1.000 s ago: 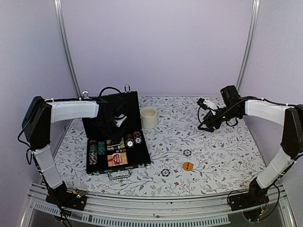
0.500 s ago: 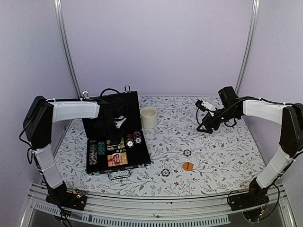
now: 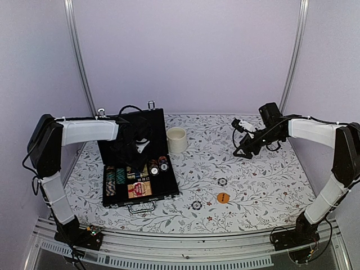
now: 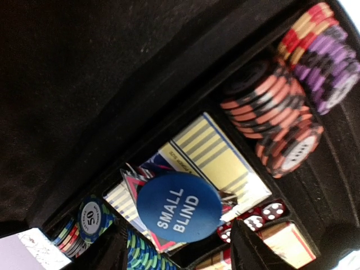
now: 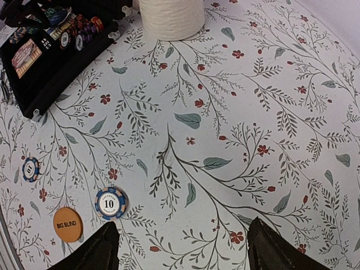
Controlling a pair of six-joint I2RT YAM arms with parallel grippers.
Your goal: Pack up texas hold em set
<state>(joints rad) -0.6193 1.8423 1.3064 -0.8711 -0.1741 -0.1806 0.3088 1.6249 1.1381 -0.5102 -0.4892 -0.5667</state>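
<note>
Packing in progress: the left claw (image 4: 177,256) hangs inside the open black case (image 3: 157,126). Its fingers are apart and stand clear on either side of the blue SMALL BLIND button (image 4: 179,206), which lies just ahead of the tips on a card deck (image 4: 225,169). Just beyond the button, to the right, sit red dice (image 4: 273,211). Farther ahead, stacks of striped chips (image 4: 270,112) fill their slots. Whether the button lies flat or leans on the deck's edge is hard to tell from this close. The step appears to be the release. It would be done well by spreading the fingers fully and lifting straight away from the deck, so neither tip drags the disc out of its compartment. Across the surface (image 5: 253,84), the right claw (image 5: 185,250) hovers with fingers wide and nothing between them. Just ahead of it and to its left lie the orange BIG BLIND button (image 5: 68,224) and a blue-edged chip (image 5: 110,202), with a second chip (image 5: 30,168) beyond. These three have yet to go in. Far ahead stand the cream mug (image 5: 171,17) and, left of it, the case.
</note>
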